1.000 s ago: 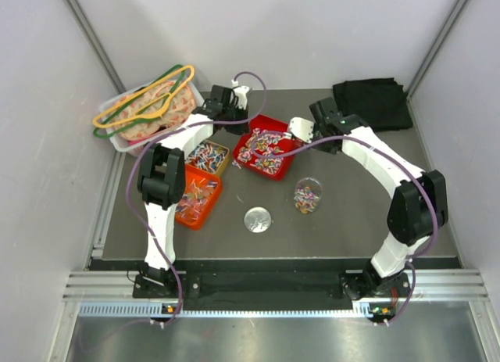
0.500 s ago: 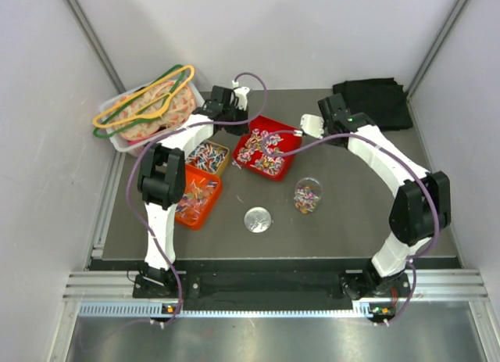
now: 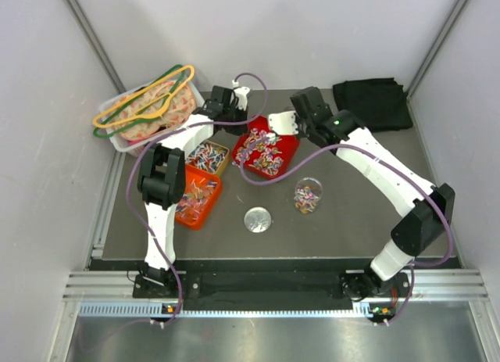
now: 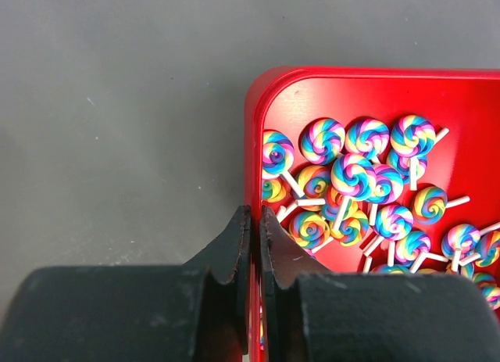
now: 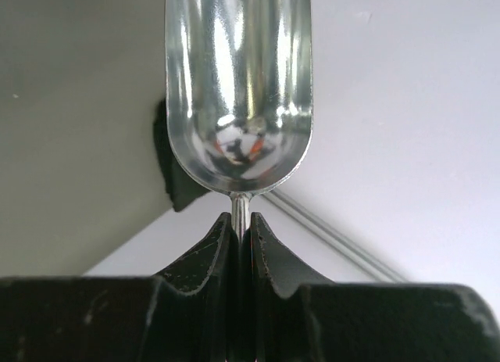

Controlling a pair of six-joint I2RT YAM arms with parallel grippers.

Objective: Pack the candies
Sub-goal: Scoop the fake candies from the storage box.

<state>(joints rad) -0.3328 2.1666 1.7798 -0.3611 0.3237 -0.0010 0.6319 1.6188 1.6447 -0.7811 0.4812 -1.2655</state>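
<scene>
The candies are tiny rainbow swirl lollipops heaped in a red tray. In the top view the red tray sits at mid-table. My left gripper is shut on the tray's left rim, also seen in the top view. My right gripper is shut on the handle of a shiny metal scoop, whose bowl looks empty. In the top view it holds the scoop over the tray's back edge. A clear jar holding some candies stands in front of the tray.
A round lid lies left of the jar. An orange tray and a yellow tray of candies sit to the left. A clear bin with hangers is at the back left, a black cloth at the back right.
My right arm has swung left with the scoop, from the red tray's right side to over its back edge. The left gripper has stayed on the rim.
</scene>
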